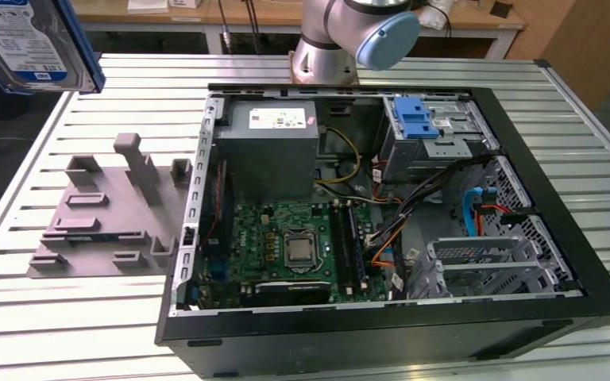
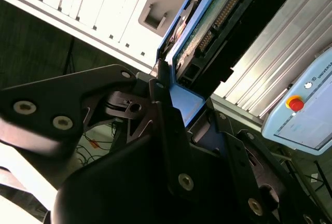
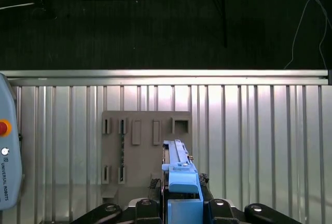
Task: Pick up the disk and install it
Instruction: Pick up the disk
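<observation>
Clearly the disk (image 1: 29,44) is off the table (image 1: 51,325): it hangs at the upper left of the exterior view, well apart from the open case (image 1: 390,321) at centre. In both wrist views the gripper (image 2: 181,107) has its jaws pinching the disk by the blue frame (image 3: 179,180) at one end. Most of the drive therefore juts out beyond the grip, over the grey holder (image 3: 145,141).

That grip is the main risk, I judge. The frame is plastic and may flex, and a hold at one end leaves a long overhang. A quick swing could let the disk pivot or slide between the jaws. A tilted disk would likely meet the cage (image 1: 438,139) at the lower right of the case askew and jam on its rails. Cables (image 1: 459,210) lie just beside that cage and could snag a corner. A drop from this height onto the slatted table or the board (image 1: 295,246) could damage both.
</observation>
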`<move>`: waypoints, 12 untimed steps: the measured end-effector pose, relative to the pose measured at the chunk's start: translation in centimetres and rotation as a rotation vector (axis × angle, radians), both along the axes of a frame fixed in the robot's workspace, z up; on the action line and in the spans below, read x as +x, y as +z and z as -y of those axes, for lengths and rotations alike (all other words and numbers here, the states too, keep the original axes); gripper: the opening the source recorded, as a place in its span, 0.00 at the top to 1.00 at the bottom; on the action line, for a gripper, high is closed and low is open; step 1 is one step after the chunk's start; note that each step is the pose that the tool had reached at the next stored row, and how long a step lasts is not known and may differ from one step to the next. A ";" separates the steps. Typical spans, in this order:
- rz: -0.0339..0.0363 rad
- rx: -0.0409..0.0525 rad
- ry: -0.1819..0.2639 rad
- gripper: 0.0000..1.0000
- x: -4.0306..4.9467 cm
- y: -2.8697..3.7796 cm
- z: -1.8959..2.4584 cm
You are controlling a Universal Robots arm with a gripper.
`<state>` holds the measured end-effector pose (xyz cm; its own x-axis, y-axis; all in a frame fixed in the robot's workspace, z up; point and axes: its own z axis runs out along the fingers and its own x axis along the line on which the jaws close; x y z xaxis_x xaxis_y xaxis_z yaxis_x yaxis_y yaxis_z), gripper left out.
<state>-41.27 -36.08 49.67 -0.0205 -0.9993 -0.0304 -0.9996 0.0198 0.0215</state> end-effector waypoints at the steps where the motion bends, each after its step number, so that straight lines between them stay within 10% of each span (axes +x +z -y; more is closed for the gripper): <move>1: 0.0001 0.0000 0.000 0.64 0.04 0.00 0.00; 12: 0.0000 0.0000 0.000 0.64 0.39 0.00 0.00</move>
